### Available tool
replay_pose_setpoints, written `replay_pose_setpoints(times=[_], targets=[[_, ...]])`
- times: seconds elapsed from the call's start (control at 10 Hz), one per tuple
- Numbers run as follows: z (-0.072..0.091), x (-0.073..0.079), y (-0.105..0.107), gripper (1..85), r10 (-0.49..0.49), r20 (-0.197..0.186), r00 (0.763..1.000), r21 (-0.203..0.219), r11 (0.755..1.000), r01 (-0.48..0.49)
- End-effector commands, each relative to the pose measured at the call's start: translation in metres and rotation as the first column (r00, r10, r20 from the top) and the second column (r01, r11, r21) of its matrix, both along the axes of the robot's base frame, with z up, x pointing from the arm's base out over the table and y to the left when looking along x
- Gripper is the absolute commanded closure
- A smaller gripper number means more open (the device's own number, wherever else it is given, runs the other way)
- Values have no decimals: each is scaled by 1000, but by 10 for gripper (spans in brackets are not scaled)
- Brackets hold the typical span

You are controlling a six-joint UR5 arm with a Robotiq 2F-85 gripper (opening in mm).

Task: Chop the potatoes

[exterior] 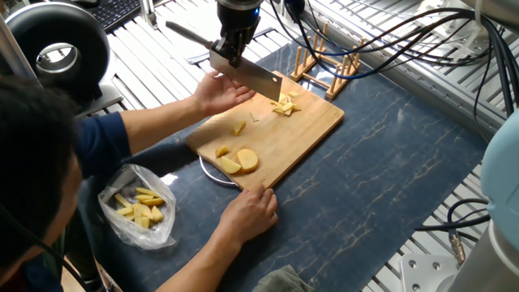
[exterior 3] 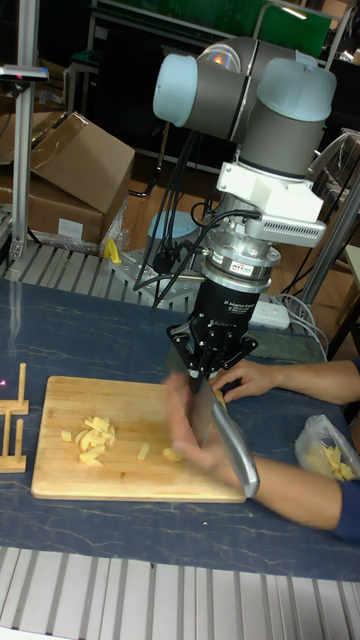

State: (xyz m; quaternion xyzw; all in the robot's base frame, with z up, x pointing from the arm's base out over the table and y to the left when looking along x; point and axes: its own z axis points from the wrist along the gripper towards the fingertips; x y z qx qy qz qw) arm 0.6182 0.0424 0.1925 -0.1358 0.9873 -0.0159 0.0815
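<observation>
My gripper [exterior: 230,52] is shut on a cleaver [exterior: 253,79], whose blade hangs just above the far end of the wooden cutting board [exterior: 302,134]. A pile of chopped potatoes [exterior: 283,104] lies right of the blade. One chunk [exterior: 238,128] rests mid-board, and rounded slices [exterior: 241,161] lie near the front edge. A person's hand [exterior: 217,92] is directly under and beside the blade. In the tall view the gripper [exterior 3: 212,366] holds the blurred cleaver [exterior 3: 228,440] over the board [exterior 3: 70,482], with the potato pile [exterior 3: 94,438] to the left.
The person's other hand [exterior: 251,212] rests on the board's near corner. A clear plastic bag [exterior: 139,208] of yellow pieces lies front left. A wooden rack [exterior: 328,69] stands behind the board. Cables [exterior: 389,36] run at the back right.
</observation>
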Motion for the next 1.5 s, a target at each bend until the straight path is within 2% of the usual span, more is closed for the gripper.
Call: replay_pose_setpoints(times=[0.0, 0.8, 1.4], targets=[[4, -4, 2, 847, 16, -3, 1000, 3, 1000, -16], [2, -5, 3, 847, -14, -9, 1000, 8, 1000, 14], [3, -5, 7, 847, -38, -6, 999, 27, 999, 38]])
